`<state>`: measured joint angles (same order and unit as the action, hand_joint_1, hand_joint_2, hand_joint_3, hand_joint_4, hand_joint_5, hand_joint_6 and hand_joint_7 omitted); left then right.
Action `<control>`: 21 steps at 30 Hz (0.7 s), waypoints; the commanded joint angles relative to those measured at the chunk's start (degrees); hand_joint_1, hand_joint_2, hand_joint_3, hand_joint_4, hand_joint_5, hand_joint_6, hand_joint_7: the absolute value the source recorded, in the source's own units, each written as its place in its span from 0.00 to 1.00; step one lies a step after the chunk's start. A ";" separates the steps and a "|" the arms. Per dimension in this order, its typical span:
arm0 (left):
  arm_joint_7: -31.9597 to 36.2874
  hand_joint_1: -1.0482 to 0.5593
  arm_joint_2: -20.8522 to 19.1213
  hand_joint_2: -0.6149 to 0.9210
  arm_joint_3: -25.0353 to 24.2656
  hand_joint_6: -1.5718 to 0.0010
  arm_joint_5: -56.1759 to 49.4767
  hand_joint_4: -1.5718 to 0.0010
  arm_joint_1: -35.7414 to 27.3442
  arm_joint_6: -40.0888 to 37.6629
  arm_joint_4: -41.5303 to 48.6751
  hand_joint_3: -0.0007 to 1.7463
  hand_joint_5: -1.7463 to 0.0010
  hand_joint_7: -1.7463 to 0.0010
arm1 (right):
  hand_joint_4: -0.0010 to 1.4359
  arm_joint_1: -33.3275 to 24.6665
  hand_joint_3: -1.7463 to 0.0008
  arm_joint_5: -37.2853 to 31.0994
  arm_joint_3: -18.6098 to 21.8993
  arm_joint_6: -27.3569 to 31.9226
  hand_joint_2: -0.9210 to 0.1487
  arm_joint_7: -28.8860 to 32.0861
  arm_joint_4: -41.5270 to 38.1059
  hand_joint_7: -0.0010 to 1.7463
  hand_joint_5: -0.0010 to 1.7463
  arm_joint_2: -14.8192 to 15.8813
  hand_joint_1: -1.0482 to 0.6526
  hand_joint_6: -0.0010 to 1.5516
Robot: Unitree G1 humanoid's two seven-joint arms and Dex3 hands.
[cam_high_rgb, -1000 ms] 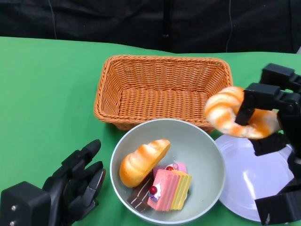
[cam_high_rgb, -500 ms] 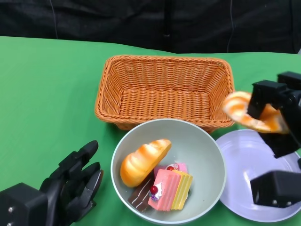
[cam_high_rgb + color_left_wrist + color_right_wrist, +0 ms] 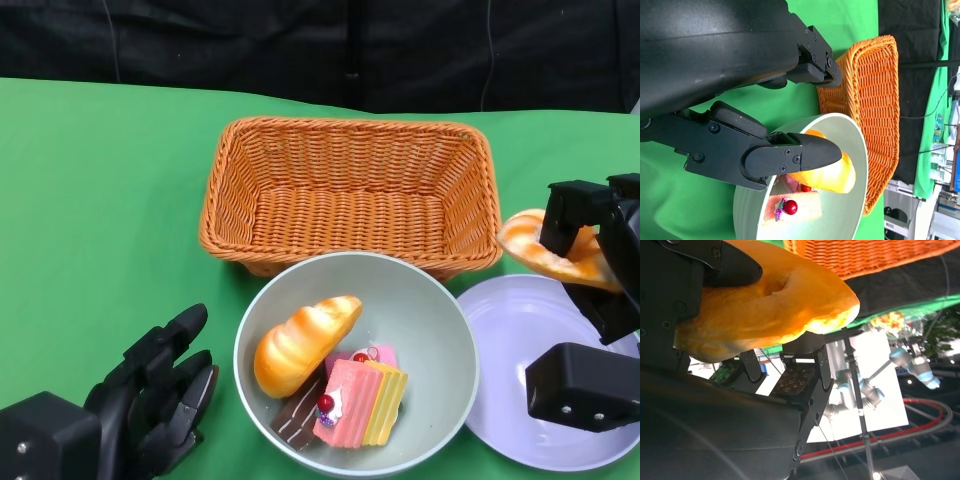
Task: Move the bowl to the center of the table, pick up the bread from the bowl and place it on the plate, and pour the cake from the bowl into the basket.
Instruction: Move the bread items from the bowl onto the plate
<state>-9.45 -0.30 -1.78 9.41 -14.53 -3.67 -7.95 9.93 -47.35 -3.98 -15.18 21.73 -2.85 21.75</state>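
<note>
1. The left robot hand (image 3: 150,400) rests low over the green surface (image 3: 90,200) with its fingers apart and nothing in them.
2. Just to the right of that robot hand sits the pale green bowl (image 3: 440,330), close to its fingertips but not touching them in the head view.
3. Inside the bowl, a golden bread roll (image 3: 300,345) lies on the side nearer the left robot hand; a pink layered cake slice with a cherry (image 3: 360,400) and a dark chocolate slice (image 3: 298,418) lie beside it.
4. The orange wicker basket (image 3: 350,190) stands beyond the bowl, farther from both robot hands' wrists, touching or nearly touching the bowl's far rim.
5. The light purple plate (image 3: 520,340) lies right of the bowl, its edge tucked just under the bowl's rim, beneath the right robot hand.
6. The right robot hand (image 3: 590,250) grips an orange-and-white striped bread (image 3: 535,250), fingers clamped around it, held up off the plate and beside the basket's right corner.
</note>
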 commanded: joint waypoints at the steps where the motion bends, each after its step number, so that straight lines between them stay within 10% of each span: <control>1: 0.25 0.23 -0.46 1.00 -0.19 0.74 0.08 0.88 -0.34 -0.29 -0.86 0.29 0.76 0.99 | 0.75 0.32 0.07 0.09 -0.52 1.75 0.86 -2.11 0.52 0.91 1.00 1.46 0.51 0.60; 21: 0.19 0.22 -0.67 1.00 0.09 0.75 0.07 0.88 -0.50 -0.80 -0.74 0.29 0.78 1.00 | 0.64 3.01 0.43 -1.82 -6.14 6.39 0.60 -3.24 -9.22 0.90 1.00 3.29 0.59 0.52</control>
<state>-9.45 -0.33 -1.21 9.39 -14.78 -4.24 -8.11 11.82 -48.72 -9.88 -9.31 18.18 -11.17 23.49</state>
